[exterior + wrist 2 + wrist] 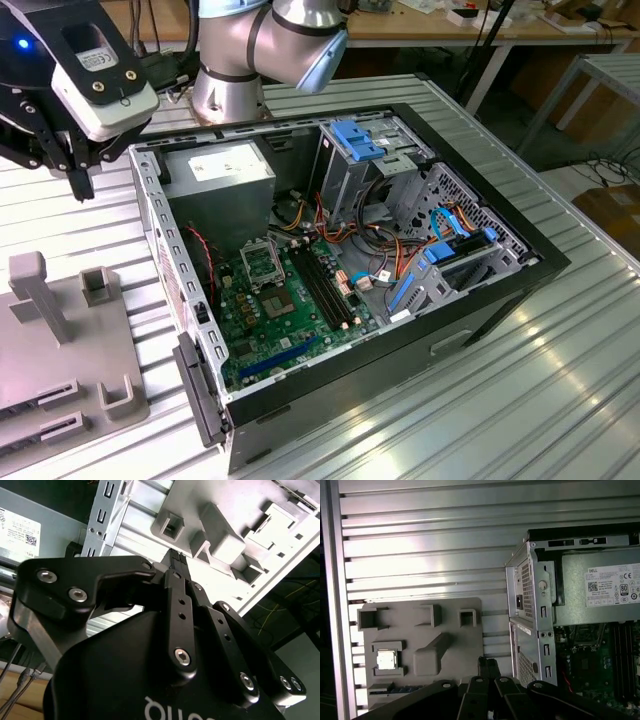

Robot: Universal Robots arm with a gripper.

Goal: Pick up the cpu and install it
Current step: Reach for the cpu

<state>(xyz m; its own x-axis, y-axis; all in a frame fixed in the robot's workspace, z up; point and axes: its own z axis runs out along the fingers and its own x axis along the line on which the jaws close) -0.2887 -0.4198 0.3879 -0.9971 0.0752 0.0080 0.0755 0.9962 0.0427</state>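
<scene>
Gripper [488, 664], black metal w/ hex screws, fingers pressed together, sits at approx. 10 o'clock of the open PC case [330, 405] in the exterior view; cpu [386, 659], flat silvery sq., lies in a sq. pocket of the matte grey moulded fixture plate [400, 626] on the ribbed alu. table [420, 540].

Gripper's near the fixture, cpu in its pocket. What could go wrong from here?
1. The cpu sits low in a walled pocket of the grey fixture; the shut gripper could catch the walls or lift it tilted.
2. The socket lies deep inside the case near loose cables; the gripper body could clip the case wall or snag a cable.
</scene>
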